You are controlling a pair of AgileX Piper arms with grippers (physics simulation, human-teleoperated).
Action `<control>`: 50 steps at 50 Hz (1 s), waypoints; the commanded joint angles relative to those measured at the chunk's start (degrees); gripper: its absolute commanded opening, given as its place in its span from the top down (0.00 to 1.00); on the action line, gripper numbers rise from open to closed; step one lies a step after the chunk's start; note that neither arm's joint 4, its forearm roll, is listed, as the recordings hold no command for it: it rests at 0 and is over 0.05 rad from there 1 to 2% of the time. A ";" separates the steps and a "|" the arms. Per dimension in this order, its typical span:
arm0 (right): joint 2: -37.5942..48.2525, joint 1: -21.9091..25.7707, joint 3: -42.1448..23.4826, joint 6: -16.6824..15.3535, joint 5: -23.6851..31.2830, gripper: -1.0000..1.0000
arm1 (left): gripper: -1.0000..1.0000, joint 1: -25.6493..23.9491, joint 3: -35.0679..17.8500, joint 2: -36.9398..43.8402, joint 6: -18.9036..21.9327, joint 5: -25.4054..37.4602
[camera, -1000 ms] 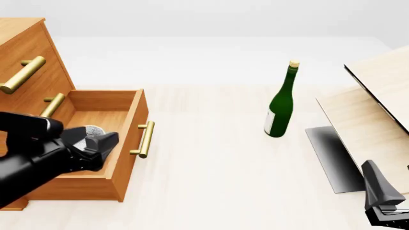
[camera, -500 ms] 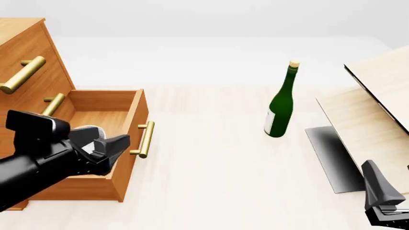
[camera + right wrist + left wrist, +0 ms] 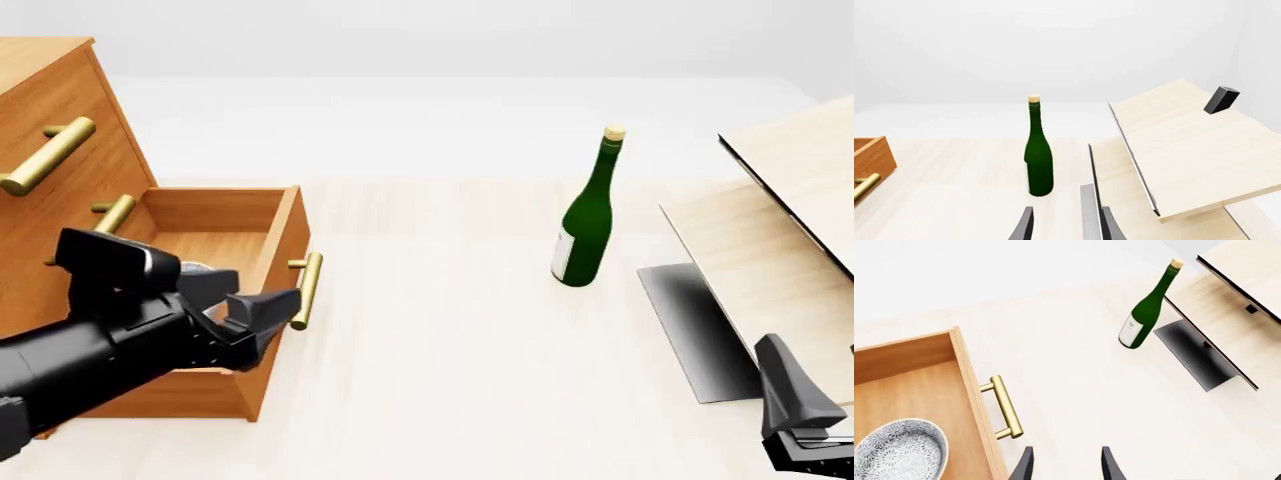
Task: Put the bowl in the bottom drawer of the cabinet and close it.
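Bowl point(image 3: 897, 450) lying in the pulled-out bottom drawer point(image 3: 274, 255), left claw point(image 3: 256, 318) empty above the drawer's front edge.

Seen from the front: speckled bowl mostly hidden behind the left arm, resting on the drawer floor, just left of the claw and apart from it. Left claw part open, holding nothing, fingers point(image 3: 1111, 467) spread over the pale worktop point(image 3: 454, 340) just beside the brass handle point(image 3: 306, 290), right of the drawer front. Cabinet point(image 3: 54, 120) standing at far left, two upper drawers shut. Green bottle point(image 3: 587, 215) upright well to the right, near a pale wood panel structure point(image 3: 787, 200). Right claw point(image 3: 1062, 225) low at near right, well away from bowl and drawer, fingers a little apart, gripping nothing.
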 commanded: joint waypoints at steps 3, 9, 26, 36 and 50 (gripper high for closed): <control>0.01 -0.01 0.00 -0.02 -0.03 0.00 | 0.00 -2.09 -0.36 1.59 -1.92 -1.17; 0.02 -0.01 0.00 -0.02 -0.02 0.00 | 0.00 -3.45 -0.37 2.20 -2.42 -1.40; 0.03 -0.02 0.00 -0.02 -0.02 0.00 | 0.00 -6.02 -0.37 5.54 -4.46 -2.96; 0.02 -0.02 0.00 -0.02 -0.03 0.00 | 0.00 -7.69 -0.47 8.74 -5.72 -4.85; 0.03 -0.02 0.00 -0.02 -0.02 0.00 | 0.00 -8.93 -0.38 11.85 -6.58 -6.59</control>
